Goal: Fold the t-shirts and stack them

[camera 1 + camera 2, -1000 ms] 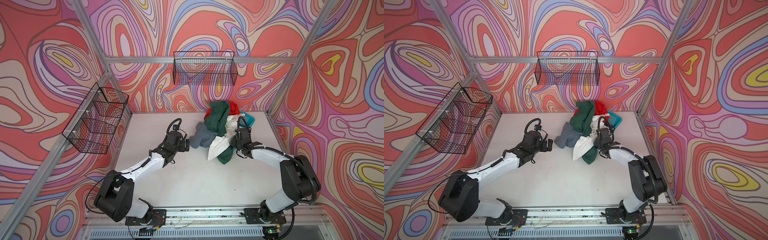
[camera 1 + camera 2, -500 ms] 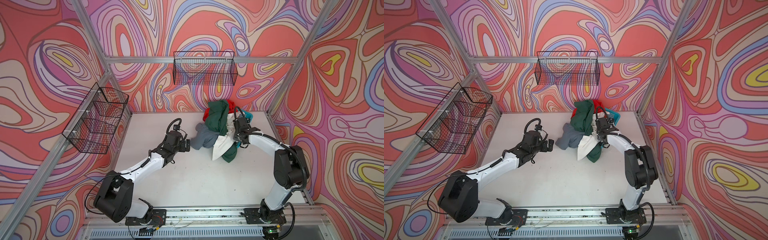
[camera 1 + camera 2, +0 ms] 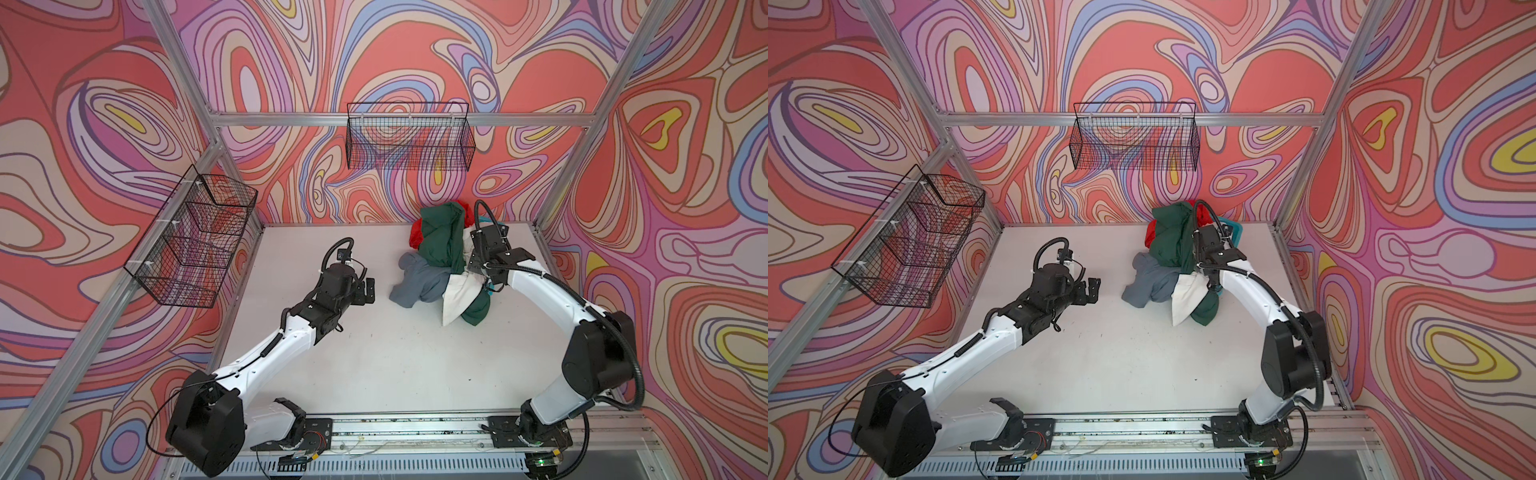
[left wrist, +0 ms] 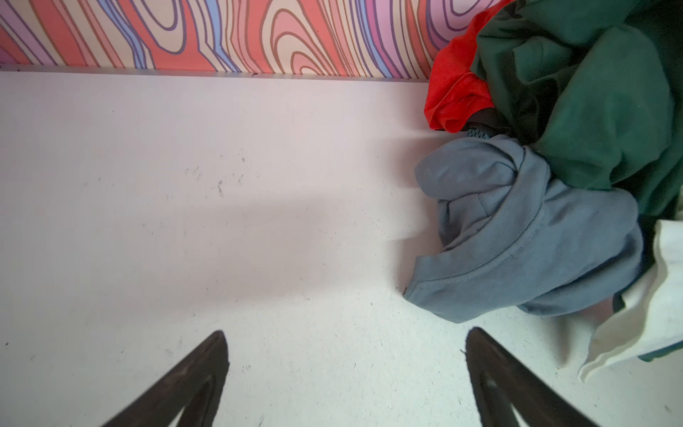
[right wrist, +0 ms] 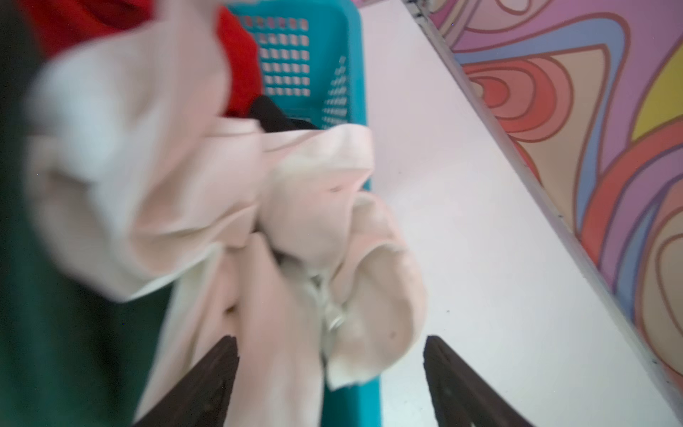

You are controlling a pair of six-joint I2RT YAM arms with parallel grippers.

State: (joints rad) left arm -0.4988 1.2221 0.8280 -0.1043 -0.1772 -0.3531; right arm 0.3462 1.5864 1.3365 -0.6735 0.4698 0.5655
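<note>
Since a second ago the right fingers (image 5: pixel 207 384) have mostly risen, staying over much the same part of the heap, and they have spread from narrow to wide. They now stand well apart with a loose fold of the off-white shirt (image 5: pixel 155 166) lying between them. It brushes one finger and stands clear of the other, so nothing is pinched. That view is blurred, so finer contact cannot be read. The dark green shirt (image 5: pixel 37 332) is just beside those fingers, on the side away from the wall. The red shirt (image 5: pixel 240 74) lies beyond them, partly in the basket. The left fingers (image 4: pixel 192 380) are fully wide and empty over bare desk (image 3: pixel 374 353). The grey-blue shirt (image 4: pixel 517 236) lies ahead of them and off to one side, near but not touching.

The step looks like singling one shirt out of the tangle. To do it well, I would close on a single layer near a hem or collar, not a bunched wad. I would then lift slowly, so the green cloth under it stays behind rather than trailing along.
</note>
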